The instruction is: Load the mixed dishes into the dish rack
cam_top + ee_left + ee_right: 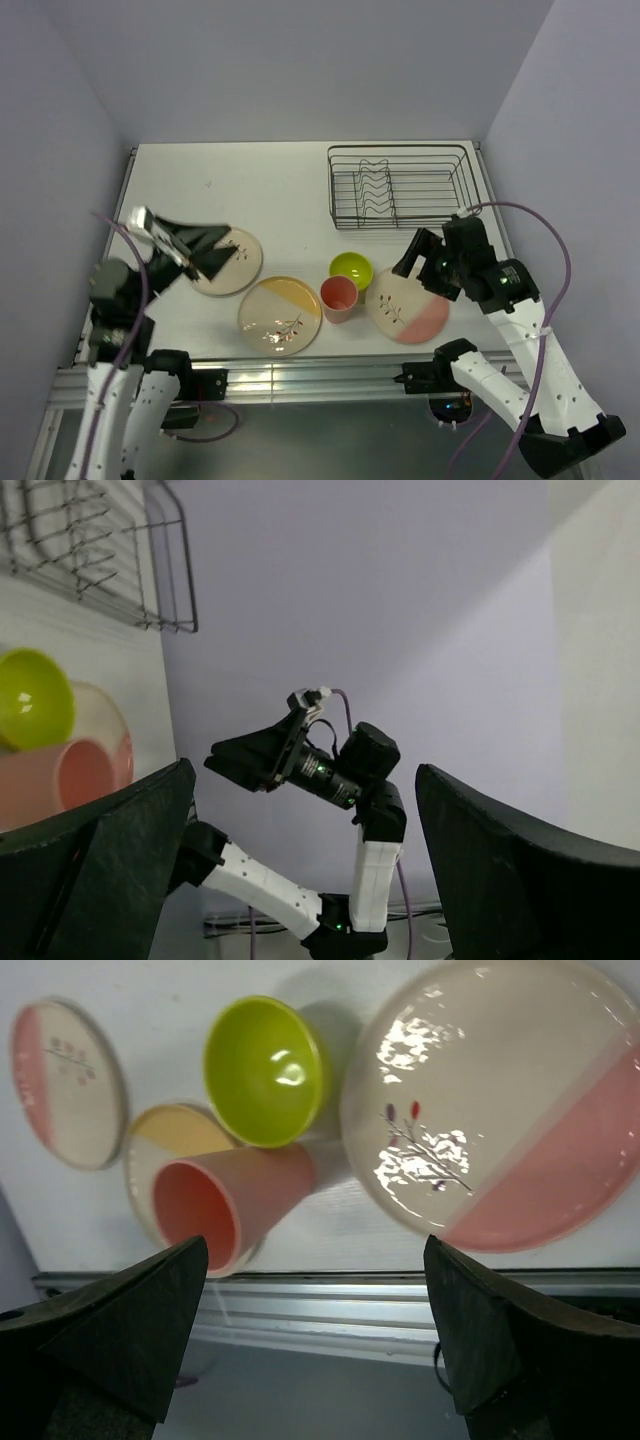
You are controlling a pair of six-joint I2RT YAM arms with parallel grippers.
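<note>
Three cream sprig plates lie flat before me: left plate (228, 262), yellow-wedged plate (280, 315), pink-wedged plate (408, 305). Lime-green bowl (351, 269) and pink cup (338, 298) stand upright between the latter two. Black wire dish rack (400, 187) sits behind, far right.

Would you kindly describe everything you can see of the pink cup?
The pink cup is a handleless tumbler, smooth and plastic-looking, upright, mouth up and empty. It stands on the table just on the near side of the lime bowl, between the yellow plate and the right-hand pink-segment plate. Neither the left claw nor the right claw touches it.

Bowl (351, 268) sits behind cup (338, 298); rack (420, 195) beyond (back right).
</note>
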